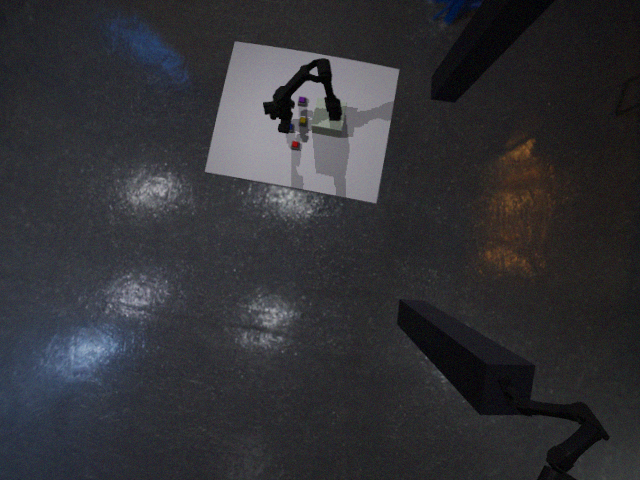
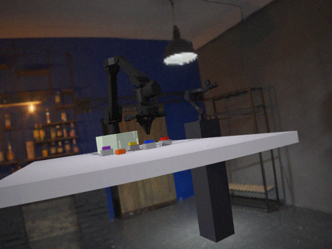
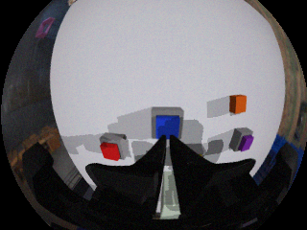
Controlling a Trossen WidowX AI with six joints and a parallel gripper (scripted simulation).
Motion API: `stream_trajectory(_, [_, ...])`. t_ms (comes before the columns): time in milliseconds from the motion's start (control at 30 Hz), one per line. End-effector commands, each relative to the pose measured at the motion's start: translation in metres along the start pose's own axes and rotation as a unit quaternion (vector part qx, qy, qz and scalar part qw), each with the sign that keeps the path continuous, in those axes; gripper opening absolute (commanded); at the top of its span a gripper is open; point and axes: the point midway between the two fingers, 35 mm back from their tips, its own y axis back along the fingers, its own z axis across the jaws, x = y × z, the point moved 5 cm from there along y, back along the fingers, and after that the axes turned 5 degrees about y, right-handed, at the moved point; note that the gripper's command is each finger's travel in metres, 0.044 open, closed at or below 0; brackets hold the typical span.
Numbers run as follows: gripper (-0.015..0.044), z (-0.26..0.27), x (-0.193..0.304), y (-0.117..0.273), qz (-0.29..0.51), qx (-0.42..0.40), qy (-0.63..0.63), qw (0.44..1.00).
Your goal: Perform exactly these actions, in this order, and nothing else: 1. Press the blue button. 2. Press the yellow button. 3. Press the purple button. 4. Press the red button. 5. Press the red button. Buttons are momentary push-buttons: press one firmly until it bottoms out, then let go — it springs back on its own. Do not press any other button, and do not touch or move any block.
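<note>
Blue button (image 3: 168, 126) is seen right under the gripper (image 3: 168, 140) — a gap is left, and the fingers are squeezed together on nothing.

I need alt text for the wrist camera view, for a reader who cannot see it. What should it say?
Shut end effector points at a blue button just ahead on the pale table. A red button lies to its left, a purple button and an orange block to its right.
</note>
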Motion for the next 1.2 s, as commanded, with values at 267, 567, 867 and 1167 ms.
stream_trajectory(267, [0.002, -0.001, 0.001, -0.019, 0.003, 0.003, -0.001, 1.0])
stream_trajectory(567, [0.002, -0.001, 0.002, -0.033, 0.003, 0.003, -0.001, 1.0])
stream_trajectory(867, [0.002, -0.001, 0.002, -0.034, 0.003, 0.003, -0.001, 1.0])
stream_trajectory(1167, [0.002, -0.001, 0.002, -0.034, 0.003, 0.003, -0.001, 1.0])
